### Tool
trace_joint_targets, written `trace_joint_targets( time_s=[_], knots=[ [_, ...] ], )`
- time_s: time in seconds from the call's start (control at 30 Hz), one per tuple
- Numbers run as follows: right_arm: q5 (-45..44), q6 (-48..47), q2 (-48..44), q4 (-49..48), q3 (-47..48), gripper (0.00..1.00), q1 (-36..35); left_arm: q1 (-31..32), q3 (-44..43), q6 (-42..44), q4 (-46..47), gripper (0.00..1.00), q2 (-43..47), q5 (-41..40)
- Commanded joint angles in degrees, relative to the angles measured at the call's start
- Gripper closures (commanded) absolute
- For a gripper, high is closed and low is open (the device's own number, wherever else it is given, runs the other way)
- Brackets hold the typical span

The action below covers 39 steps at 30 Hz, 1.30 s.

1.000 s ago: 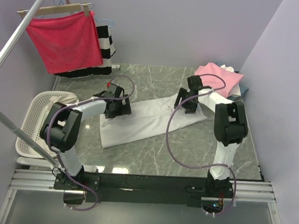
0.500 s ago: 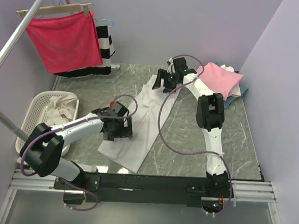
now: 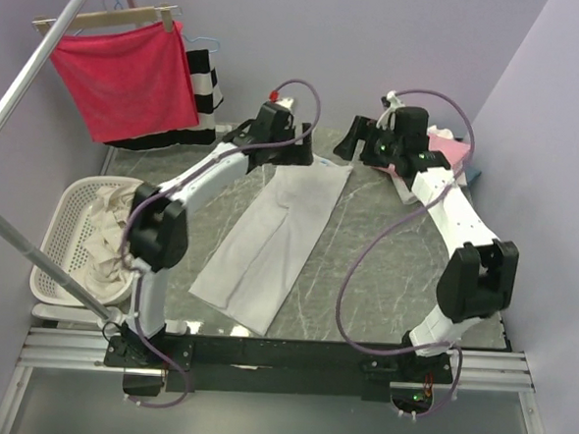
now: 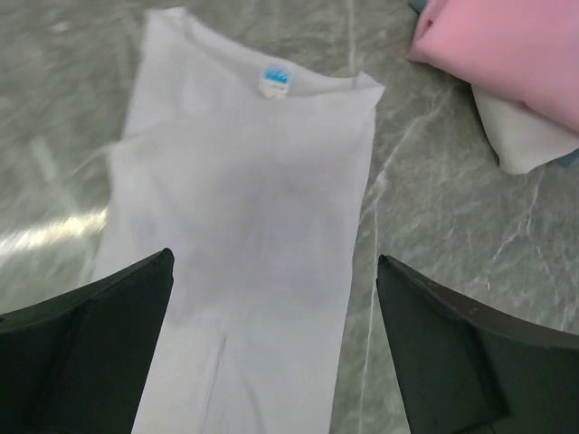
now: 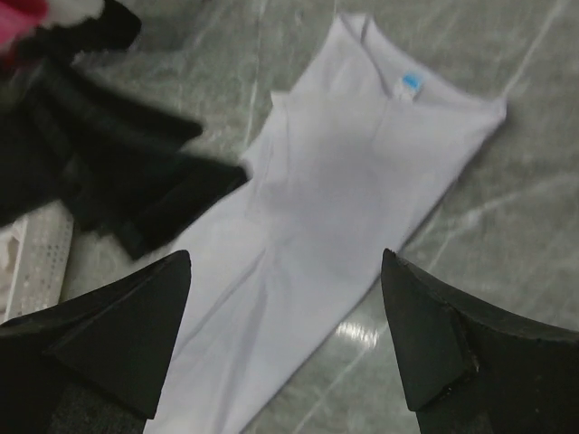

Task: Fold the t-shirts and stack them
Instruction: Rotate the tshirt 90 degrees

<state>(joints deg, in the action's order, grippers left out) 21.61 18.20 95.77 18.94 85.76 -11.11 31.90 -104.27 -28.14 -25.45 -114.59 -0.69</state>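
While the left hand [image 4: 273,267] and right hand [image 5: 285,260] gape empty, the basket [image 3: 62,206] holds crumpled pale cloth [image 3: 107,233].

- I see pale lilac walls [image 3: 379,45] closing in the table behind its far edge and along its right edge.
- The tabletop [image 3: 403,283] is grey-green stone with pale marble veins. It is glossy, with a bright patch of reflected light by the near edge.
- Beyond the far-left corner, a wooden hanger [image 3: 105,17] holds a red cloth [image 3: 126,79] by clips, with a black-and-white striped garment [image 3: 207,89] just behind it.
- A metal pole [image 3: 33,66] slants across the left side.
- A white lattice basket [image 3: 57,242] sits beside the left edge.
- A metal frame [image 3: 290,365] runs along the near edge.
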Motion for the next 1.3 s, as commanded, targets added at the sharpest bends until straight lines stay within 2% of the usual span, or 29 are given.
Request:
trace_joint_targets(
  time_s=[0.0, 0.2, 0.4, 0.57, 0.67, 0.8, 1.1, 1.27],
  knots=[
    [-2.4, 2.0, -6.0, 0.5, -12.9, 0.09, -1.0, -0.7, -11.7, 6.8, 3.8, 0.01, -13.3, 14.2],
    [-0.4, 3.5, -15.3, -0.8, -25.0, 0.09, -2.9, -1.0, -20.8, 8.1, 7.8, 0.02, -24.6, 23.3],
    [5.4, 4.3, -17.2, -1.1, -29.8, 0.09, -7.1, -1.7, -21.5, 8.3, 10.6, 0.01, -30.1, 22.4],
    [15.9, 5.2, -13.5, -2.9, -30.0, 0.09, -14.0, -2.8, -25.5, 9.3, 10.0, 0.01, -35.1, 18.3],
    [18.7, 7.0, -9.3, -5.7, -29.6, 0.09, -18.0, -4.8, -27.3, 8.9, 10.1, 0.00, -36.8, 16.8],
    [22.9, 7.5, -4.5, -7.1, -27.4, 0.09, -23.1, -8.7, -24.5, 7.1, 11.6, 0.01, -35.9, 16.8],
    [21.8, 8.3, 5.8, -4.7, -25.8, 0.08, -29.5, -10.3, -22.9, 5.6, 13.5, 0.00, -34.3, 18.1],
    [15.6, 8.4, 10.1, -0.9, -28.8, 0.08, -30.0, -10.3, -23.2, 4.6, 13.9, 0.01, -33.7, 18.8]
  ],
)
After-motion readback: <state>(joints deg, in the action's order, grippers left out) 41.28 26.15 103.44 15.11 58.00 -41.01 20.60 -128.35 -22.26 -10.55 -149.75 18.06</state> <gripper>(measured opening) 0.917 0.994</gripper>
